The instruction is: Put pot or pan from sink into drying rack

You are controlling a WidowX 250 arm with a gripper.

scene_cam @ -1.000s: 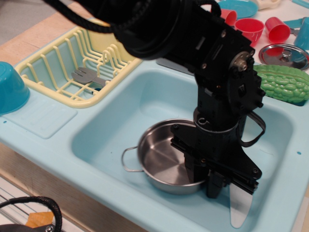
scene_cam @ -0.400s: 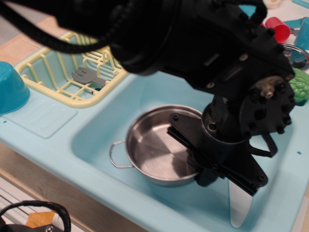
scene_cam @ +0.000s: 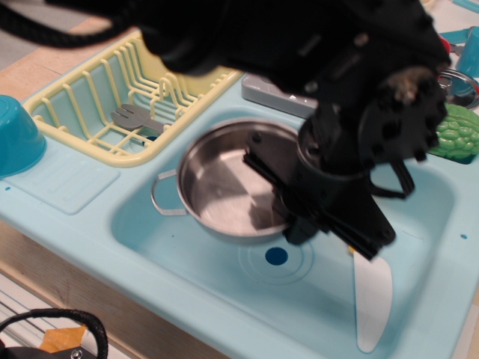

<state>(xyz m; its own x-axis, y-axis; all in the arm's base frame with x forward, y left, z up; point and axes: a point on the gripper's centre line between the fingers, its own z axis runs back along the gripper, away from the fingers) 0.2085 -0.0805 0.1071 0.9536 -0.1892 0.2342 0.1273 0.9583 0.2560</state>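
The shiny steel pot (scene_cam: 217, 187) hangs above the back left part of the light blue sink (scene_cam: 179, 258), with one wire loop handle (scene_cam: 165, 196) pointing left. My black gripper (scene_cam: 296, 223) is shut on the pot's right rim, and my arm hides the pot's right side and second handle. The dark blue drain hole (scene_cam: 276, 256) shows just in front of the pot. The pale yellow drying rack (scene_cam: 75, 97) stands at the back left, beside the sink, a short way from the pot's left rim.
A grey fork (scene_cam: 135, 120) lies in the rack. A blue bowl (scene_cam: 15, 134) sits at the far left. A green bumpy vegetable (scene_cam: 460, 131) and a steel lid (scene_cam: 458, 81) lie at the right. A pale flat piece (scene_cam: 372, 299) lies in the sink's front right.
The gripper has lifted the pot off the sink floor and carried it back and left toward the rack. The drain hole is now uncovered.
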